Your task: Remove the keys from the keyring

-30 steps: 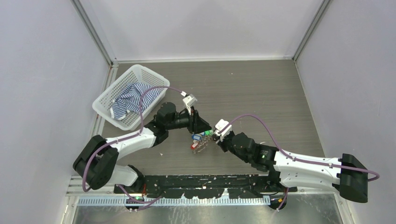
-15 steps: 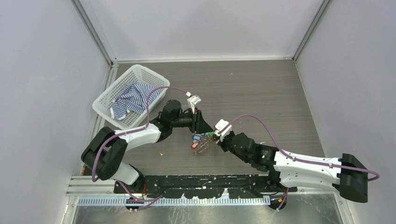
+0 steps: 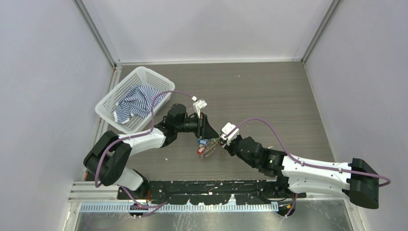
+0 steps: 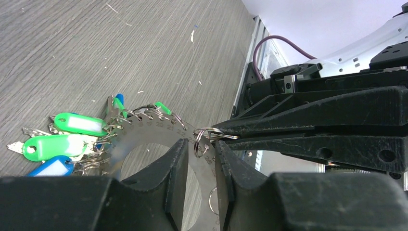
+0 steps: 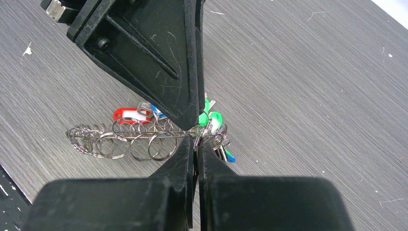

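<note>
Far left on the table (image 3: 269, 96): white mesh basket (image 3: 117, 90) with a striped cloth (image 3: 133, 103) bunched inside. It sits well apart from the work.

The left arm (image 3: 139, 141) reaches in towards table centre. The left gripper (image 3: 205, 135) is narrow, and its fingers (image 4: 173, 163) straddle the flat numbered band of the keyring (image 4: 156, 131). One finger is on the centre-hole side, the other just outside the rim. The band fills the gap between them, so it reads as a grip on the keyring.

The keyring is at table centre, between the two grippers. The right wrist view shows it nearly edge-on. Can't tell whether it's lifted off the wood or resting on it.

The keys (image 4: 57, 144) are bunched at one side of the keyring, on the side away from the arm bases. Green and blue tags show in the left wrist view. One red tag (image 5: 126, 114) sits further along, behind the band. A row of empty split rings (image 5: 91, 142) hangs along the rest of the rim.

Just right of the left fingers, a small split ring (image 4: 195, 144) stands at the rim. The right gripper (image 5: 195, 144) is pinched closed on it with no visible gap, tips almost touching the left gripper's tip.

The right arm (image 3: 308, 168) runs low across the table from the lower right.
</note>
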